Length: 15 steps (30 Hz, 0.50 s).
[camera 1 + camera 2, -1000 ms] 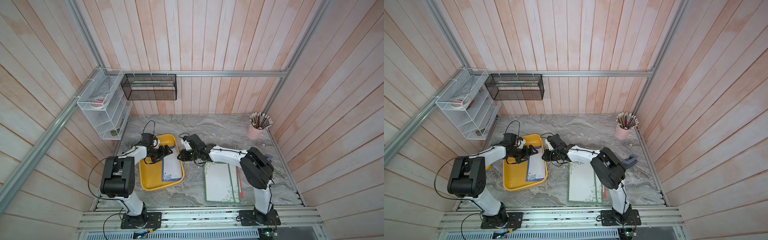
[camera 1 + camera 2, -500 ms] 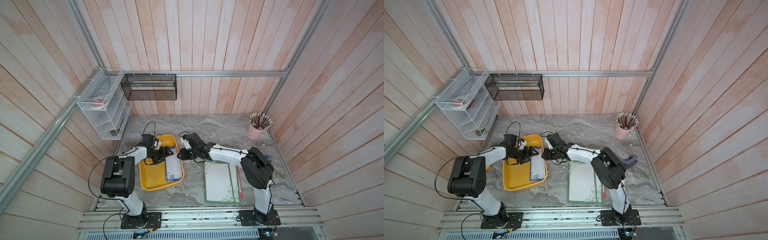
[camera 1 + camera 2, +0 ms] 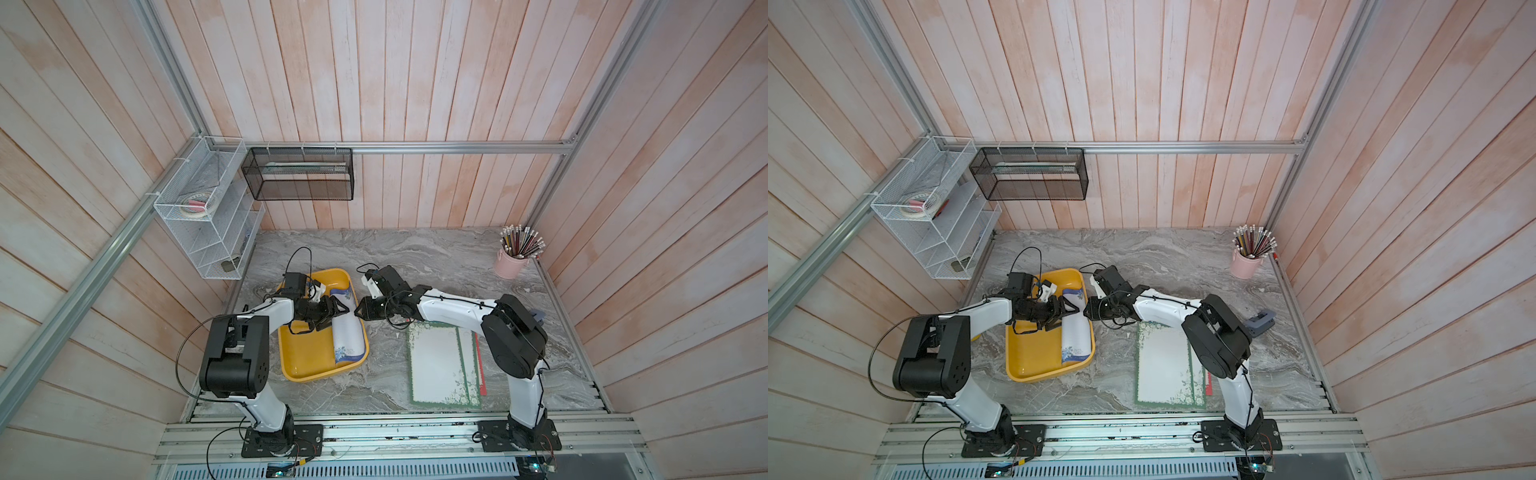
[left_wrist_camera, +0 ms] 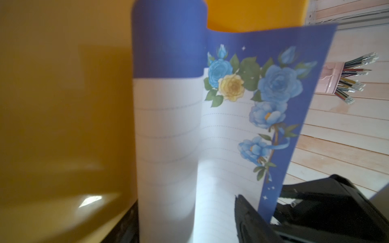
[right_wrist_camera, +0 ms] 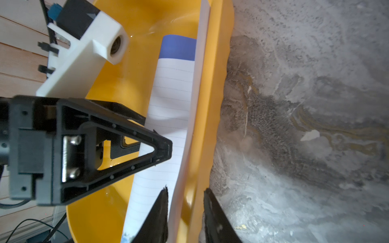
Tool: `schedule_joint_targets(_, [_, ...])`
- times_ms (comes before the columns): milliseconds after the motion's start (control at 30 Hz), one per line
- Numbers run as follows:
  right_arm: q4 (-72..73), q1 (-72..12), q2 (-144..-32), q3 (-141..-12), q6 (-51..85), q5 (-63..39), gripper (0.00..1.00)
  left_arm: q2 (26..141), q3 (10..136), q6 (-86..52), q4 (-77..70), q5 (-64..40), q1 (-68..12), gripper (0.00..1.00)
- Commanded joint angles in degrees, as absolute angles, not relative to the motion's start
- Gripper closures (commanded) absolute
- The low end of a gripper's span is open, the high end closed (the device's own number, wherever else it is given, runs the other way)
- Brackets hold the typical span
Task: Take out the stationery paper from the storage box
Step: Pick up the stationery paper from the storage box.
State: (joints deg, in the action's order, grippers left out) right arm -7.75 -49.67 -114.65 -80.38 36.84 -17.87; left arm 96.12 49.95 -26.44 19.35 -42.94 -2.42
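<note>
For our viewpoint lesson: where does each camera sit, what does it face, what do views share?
Both top views: high above, looking down on table, storage box, left arm, right arm.
Left wrist: faces the curled blue sheet; both own fingers show.
Right wrist: faces the box's wall; own fingers straddle it, left gripper beside.
Shared by all: sheet, box.

Two white-shelled arms [image 3: 451,305] with black joint housings, looped black cables, black triangular claw fingers [image 5: 134,147], silver screws.

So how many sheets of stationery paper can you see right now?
4: a blue-bordered sheet curled in the yellow storage box; three overlapped on the table, two green-bordered, one red edge. Others may hide beneath.
</note>
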Motion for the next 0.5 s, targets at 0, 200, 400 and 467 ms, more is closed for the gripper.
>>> schedule_joint_targets(0, [-8.08,-49.28,-114.35,-80.86,36.66,-18.11,0.69,94.16,49.17,-26.61,17.32,-45.41,-2.63,0.34])
schedule_joint_targets(200, [-7.81,-49.15,-114.02,-80.59,37.0,-18.24,0.69,92.9,48.82,-26.59,16.02,-46.92,-2.64,0.45])
schedule_joint_targets(400, [-7.73,-49.05,-113.08,-80.55,36.99,-17.93,0.69,92.47,49.39,-25.76,17.48,-45.12,-2.54,0.48])
schedule_joint_targets(467, [-7.61,-49.04,-112.49,-80.48,37.08,-17.69,0.7,92.07,49.44,-25.67,17.53,-44.83,-2.55,0.48])
